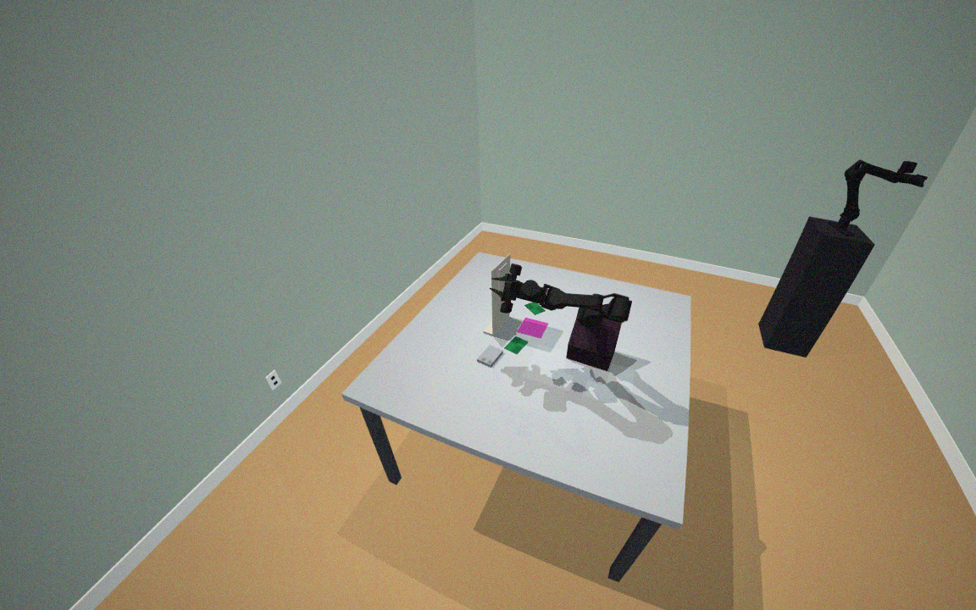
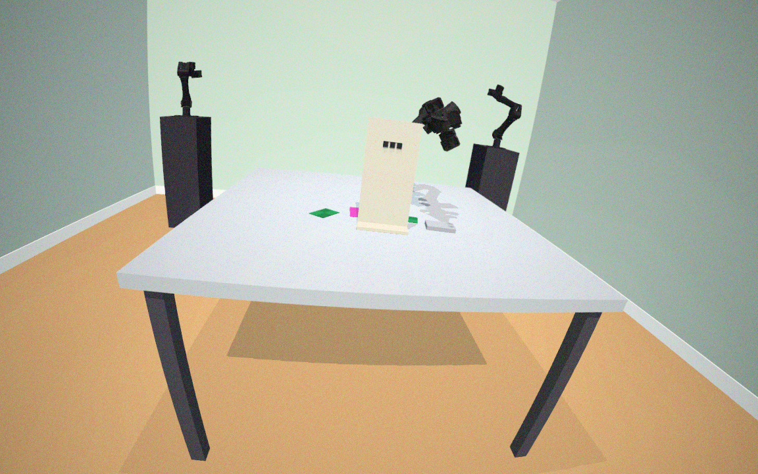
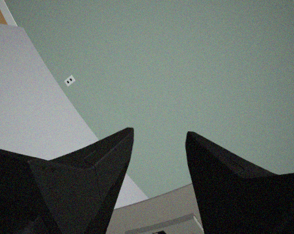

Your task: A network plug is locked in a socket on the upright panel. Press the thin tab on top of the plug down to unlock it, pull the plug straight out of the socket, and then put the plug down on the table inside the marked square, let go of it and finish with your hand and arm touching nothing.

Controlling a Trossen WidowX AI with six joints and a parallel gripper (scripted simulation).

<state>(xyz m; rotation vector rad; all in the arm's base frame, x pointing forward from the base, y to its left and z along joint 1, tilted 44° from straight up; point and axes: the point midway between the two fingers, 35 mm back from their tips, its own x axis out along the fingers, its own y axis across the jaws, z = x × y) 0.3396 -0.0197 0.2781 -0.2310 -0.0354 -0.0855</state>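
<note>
The beige upright panel point(image 1: 500, 303) point(image 2: 387, 176) point(image 3: 164, 217) stands on the grey table point(image 1: 476, 424) point(image 2: 311, 259). My gripper point(image 3: 160, 136) point(image 1: 498, 285) is beside the panel's side edge, near its top, to the side of the plug and apart from it. Its fingers stand partly apart with nothing between them. A magenta patch point(image 1: 531, 327) point(image 2: 353, 210) and two green patches point(image 1: 534, 307) point(image 1: 515, 345) point(image 2: 323, 213) lie flat on the table by the panel's foot.
A flat pale grey block point(image 1: 489, 356) point(image 2: 440, 225) lies near the panel. The arm's dark base block point(image 1: 594, 341) stands on the table. Dark pedestals point(image 1: 813, 288) point(image 2: 185, 168) point(image 2: 491, 170) with small arms stand on the floor beyond the table.
</note>
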